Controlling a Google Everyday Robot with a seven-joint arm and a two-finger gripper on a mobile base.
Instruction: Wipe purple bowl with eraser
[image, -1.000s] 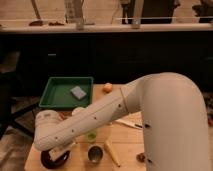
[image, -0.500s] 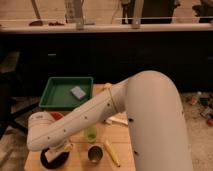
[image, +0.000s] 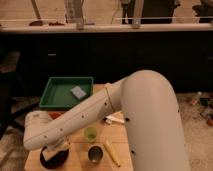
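The purple bowl sits dark and glossy at the table's front left corner. My arm sweeps down from the right and ends at a white wrist right above it. The gripper hangs under that wrist, down at the bowl's rim, mostly hidden by the arm. It is shut. The eraser is hidden from view, and what the gripper holds does not show.
A green tray with a grey-blue sponge stands at the table's back left. A small green cup, a metal cup, a yellow stick and a white handled brush lie near the arm. Something red shows in front of the tray.
The arm has swung left and down. Its wrist now sits lower over the purple bowl, and the forearm covers the orange thing beside the tray.
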